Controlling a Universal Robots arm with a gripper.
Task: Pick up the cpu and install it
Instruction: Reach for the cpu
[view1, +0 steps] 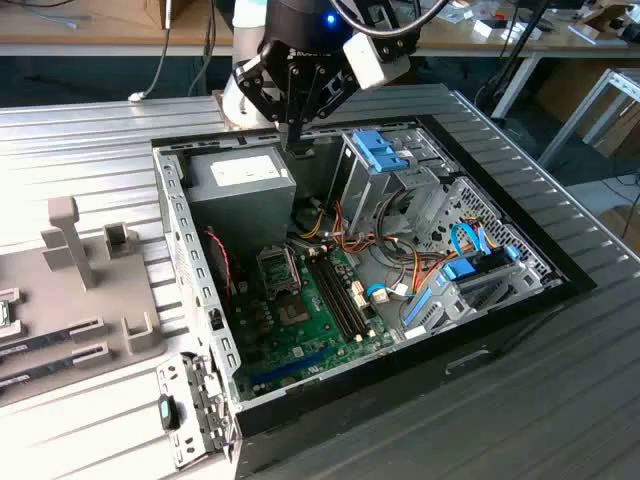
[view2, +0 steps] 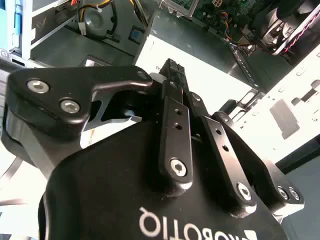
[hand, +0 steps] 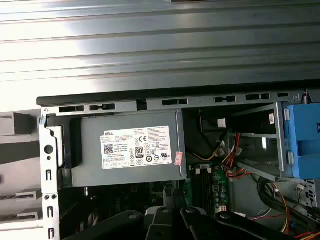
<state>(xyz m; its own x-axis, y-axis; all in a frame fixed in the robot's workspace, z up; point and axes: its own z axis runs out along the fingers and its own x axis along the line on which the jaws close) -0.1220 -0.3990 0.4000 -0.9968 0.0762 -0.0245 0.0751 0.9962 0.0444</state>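
At the exterior view's far left, find the grey fixture (view1: 90, 290) on the ribbed metal table (view1: 100, 130). A small square piece with a green rim, taken here as the cpu (view1: 5, 312), lies on it and is cut by the frame edge. Two memory sticks (view1: 50, 350) lie just beside it.

To the right, the open computer case (view1: 190, 260) lies on its side. Inside, note the power supply (view1: 240, 185), the motherboard (view1: 300, 330) and its socket (view1: 278, 268).

The gripper (view1: 296, 145) hangs above the power supply's far edge, well apart from the cpu. In the second wrist view the gripper (view2: 172, 67) has its jaws clenched tip to tip, with nothing seen between them.

Further right stands the blue-latched drive cage (view1: 385, 150).
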